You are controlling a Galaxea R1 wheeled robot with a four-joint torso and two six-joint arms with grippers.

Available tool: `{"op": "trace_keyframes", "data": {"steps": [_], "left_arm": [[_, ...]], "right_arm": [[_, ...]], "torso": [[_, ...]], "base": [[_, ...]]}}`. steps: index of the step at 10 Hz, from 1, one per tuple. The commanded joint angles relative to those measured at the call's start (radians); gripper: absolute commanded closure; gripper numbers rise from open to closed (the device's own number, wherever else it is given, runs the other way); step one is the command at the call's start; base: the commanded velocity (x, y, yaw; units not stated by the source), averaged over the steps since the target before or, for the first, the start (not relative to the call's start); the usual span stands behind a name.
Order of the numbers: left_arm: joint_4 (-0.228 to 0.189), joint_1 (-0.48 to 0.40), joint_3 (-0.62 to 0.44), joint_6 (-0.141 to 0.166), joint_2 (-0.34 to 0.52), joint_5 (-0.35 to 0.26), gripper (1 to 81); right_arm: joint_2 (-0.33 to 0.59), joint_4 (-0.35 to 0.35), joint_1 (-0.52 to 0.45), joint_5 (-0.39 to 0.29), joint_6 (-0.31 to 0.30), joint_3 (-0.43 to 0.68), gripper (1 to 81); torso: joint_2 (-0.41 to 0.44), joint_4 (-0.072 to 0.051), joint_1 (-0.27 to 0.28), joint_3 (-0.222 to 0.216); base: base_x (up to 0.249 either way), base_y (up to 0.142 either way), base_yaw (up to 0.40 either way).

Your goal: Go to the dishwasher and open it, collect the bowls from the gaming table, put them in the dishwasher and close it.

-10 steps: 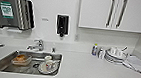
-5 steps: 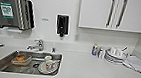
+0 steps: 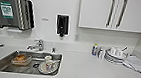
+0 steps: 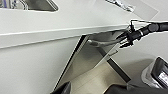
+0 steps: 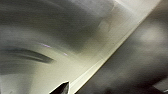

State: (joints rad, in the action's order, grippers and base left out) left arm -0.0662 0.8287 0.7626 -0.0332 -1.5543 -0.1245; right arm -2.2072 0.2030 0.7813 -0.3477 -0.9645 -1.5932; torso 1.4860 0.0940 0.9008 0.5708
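You're parked right at the white counter [image 3: 88, 71], looking down at the steel sink [image 3: 1, 63] set into its left part, with a plate and cups [image 3: 48, 65] and an orange-ish container [image 3: 21, 59] sitting in it. A tap [image 3: 38, 44] stands at the back edge of the sink, a stack of white plates [image 3: 115, 56] sits toward the back right of the counter next to a folded cloth [image 3: 138, 64], and a small bottle [image 3: 94, 49] stands just beside the plates. From the left wrist you see the dishwasher [image 4: 85, 65] under the counter edge, its steel door tilted partway open, with the right gripper [image 4: 125, 40] right at the door's top edge. Honestly can't tell whether either gripper is open or closed.
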Motion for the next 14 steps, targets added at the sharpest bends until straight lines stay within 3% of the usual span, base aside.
{"op": "trace_keyframes", "data": {"steps": [1, 5, 14], "left_arm": [[-0.011, -0.084, -0.02, -0.01, 0.037, -0.014, 1.0], [-0.012, -0.084, -0.02, -0.01, 0.031, -0.017, 1.0], [-0.011, -0.082, -0.015, -0.005, 0.025, -0.017, 1.0]], "right_arm": [[0.027, 0.012, -0.105, -0.033, 0.006, 0.006, 1.0], [0.039, -0.051, -0.052, -0.034, 0.006, 0.007, 1.0], [0.088, -0.066, 0.013, -0.037, 0.036, 0.004, 1.0]], "torso": [[0.0, 0.0, 0.0, 0.0], [0.0, 0.0, 0.0, 0.0], [0.0, 0.0, 0.0, 0.0]], "base": [[0.0, 0.0, 0.0], [0.0, 0.0, 0.0], [0.0, 0.0, 0.0]]}}
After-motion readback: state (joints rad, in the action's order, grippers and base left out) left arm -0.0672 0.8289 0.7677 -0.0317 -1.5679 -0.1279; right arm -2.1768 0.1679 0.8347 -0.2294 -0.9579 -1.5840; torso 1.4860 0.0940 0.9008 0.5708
